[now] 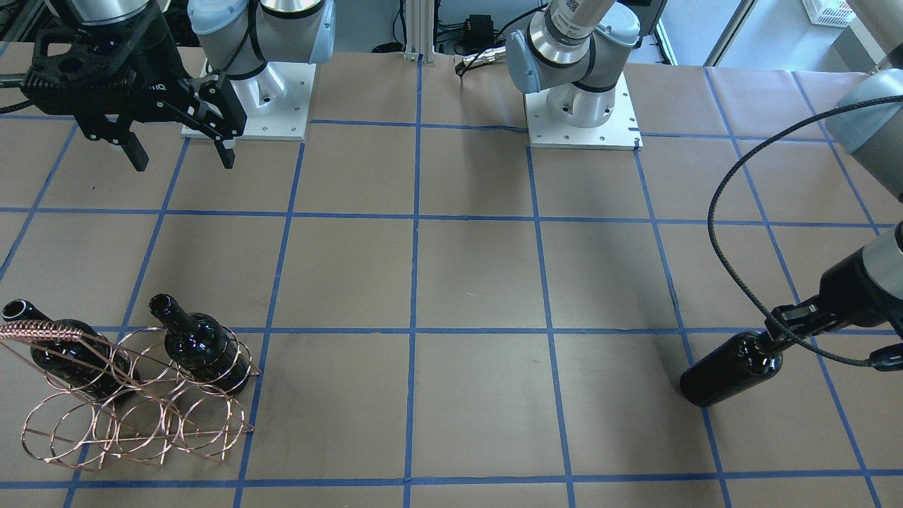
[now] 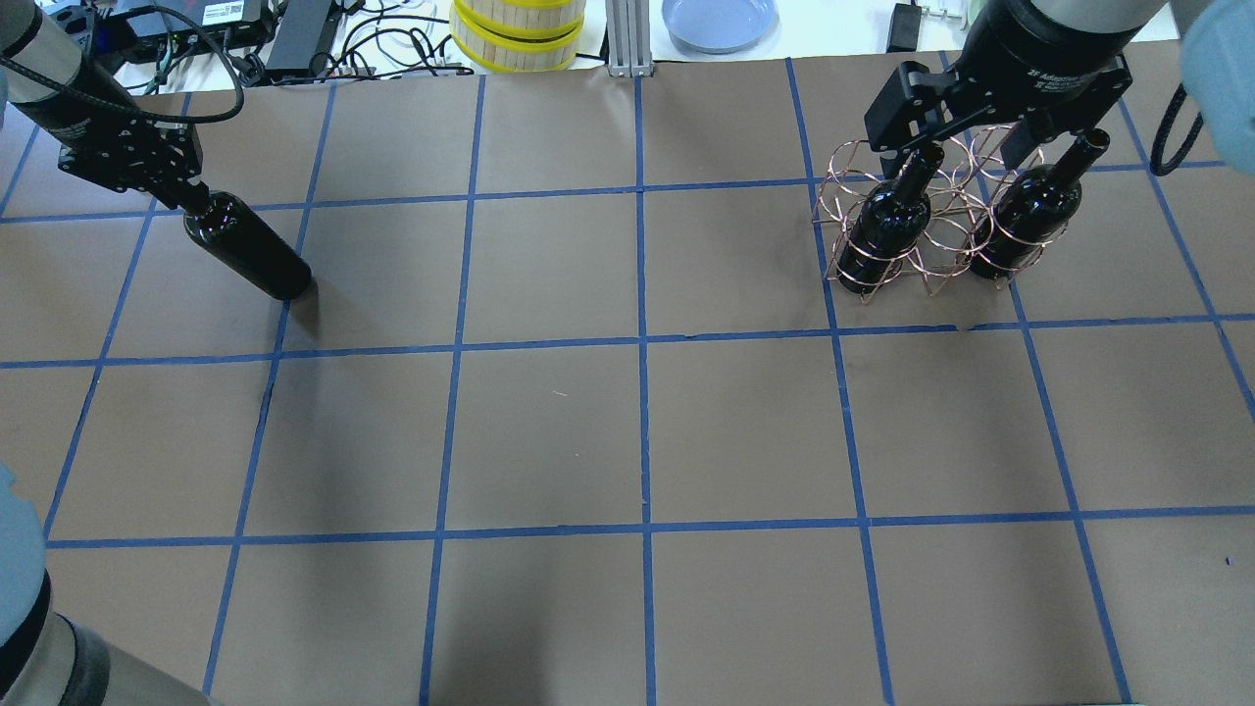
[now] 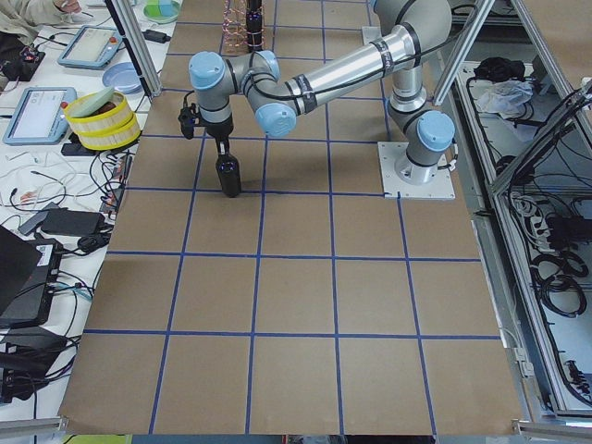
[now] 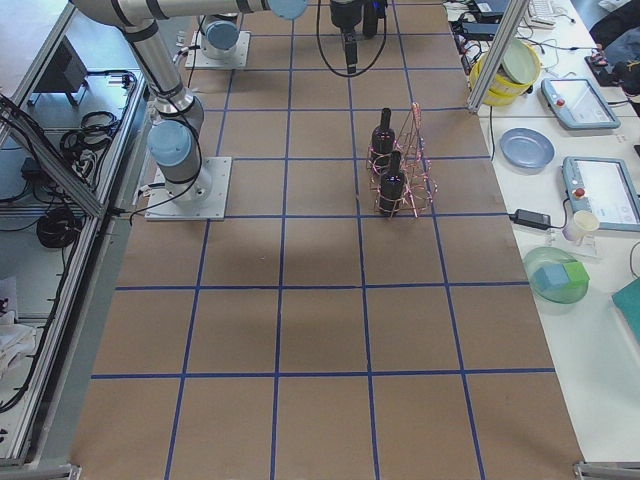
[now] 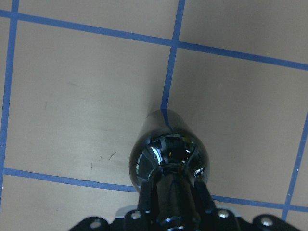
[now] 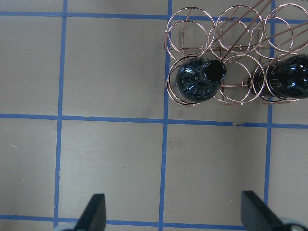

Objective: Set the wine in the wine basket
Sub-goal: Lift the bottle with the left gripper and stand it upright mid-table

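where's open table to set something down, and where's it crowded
Bare: the middle of the table, from the wine bottle in the shut left gripper across to the wine basket, and every row nearer the robot. Crowded: the basket's corner, with two bottles in it and the open right gripper near it.

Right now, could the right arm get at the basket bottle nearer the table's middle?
Probably yes. The right gripper hangs open, high up near the wine basket, and that bottle stands with its neck clear above the rings, nothing over it.
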Controlling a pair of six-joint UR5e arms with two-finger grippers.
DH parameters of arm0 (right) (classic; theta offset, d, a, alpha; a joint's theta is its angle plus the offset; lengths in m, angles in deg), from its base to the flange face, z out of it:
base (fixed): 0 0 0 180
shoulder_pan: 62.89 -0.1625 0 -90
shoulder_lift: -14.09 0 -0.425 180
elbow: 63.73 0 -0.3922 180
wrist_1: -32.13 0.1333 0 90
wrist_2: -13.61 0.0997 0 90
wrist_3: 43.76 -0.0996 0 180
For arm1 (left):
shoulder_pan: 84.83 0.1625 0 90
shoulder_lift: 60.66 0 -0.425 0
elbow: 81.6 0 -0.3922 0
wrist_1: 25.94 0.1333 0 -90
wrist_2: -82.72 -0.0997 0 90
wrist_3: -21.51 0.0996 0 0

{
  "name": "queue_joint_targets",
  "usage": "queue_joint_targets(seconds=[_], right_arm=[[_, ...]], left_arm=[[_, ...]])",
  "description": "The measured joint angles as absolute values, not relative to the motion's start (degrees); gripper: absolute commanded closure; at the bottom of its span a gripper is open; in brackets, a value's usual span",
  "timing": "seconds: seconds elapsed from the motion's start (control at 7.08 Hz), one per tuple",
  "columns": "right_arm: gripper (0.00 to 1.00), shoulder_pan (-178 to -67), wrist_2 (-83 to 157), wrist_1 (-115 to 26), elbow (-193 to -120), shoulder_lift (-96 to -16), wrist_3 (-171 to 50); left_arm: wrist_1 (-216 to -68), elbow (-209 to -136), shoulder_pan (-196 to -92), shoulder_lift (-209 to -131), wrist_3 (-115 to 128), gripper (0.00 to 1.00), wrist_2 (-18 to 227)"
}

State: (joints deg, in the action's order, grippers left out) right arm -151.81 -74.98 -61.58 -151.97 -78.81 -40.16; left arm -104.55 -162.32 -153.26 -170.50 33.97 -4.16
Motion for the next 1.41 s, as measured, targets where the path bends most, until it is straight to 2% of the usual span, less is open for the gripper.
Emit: queue_joint_targets(seconds=[0.14,0.42,0.85,1.13,1.41], right_arm=[[0.00,-151.8,-75.0,-61.6,-152.0,-78.8,-40.2],[0.00,-151.8,-75.0,-61.6,-152.0,-78.8,-40.2],[0.00,-151.8,-75.0,-61.6,-152.0,-78.8,-40.2],[0.00,-151.8,-75.0,-61.6,-152.0,-78.8,-40.2],[0.00,-151.8,-75.0,-61.6,-152.0,-78.8,-40.2]], left_arm=[[-106.7,-162.5,-155.7,-168.7,32.5,1.00,-4.3],[-109.7,-165.6,-163.0,-163.8,27.0,1.00,-4.1],[-107.8,-175.9,-179.0,-155.0,18.5,1.00,-4.4],[-101.5,-178.6,-189.1,-155.3,9.6,1.00,-4.8],[-99.2,-179.4,-192.8,-155.9,3.3,1.00,-4.3]])
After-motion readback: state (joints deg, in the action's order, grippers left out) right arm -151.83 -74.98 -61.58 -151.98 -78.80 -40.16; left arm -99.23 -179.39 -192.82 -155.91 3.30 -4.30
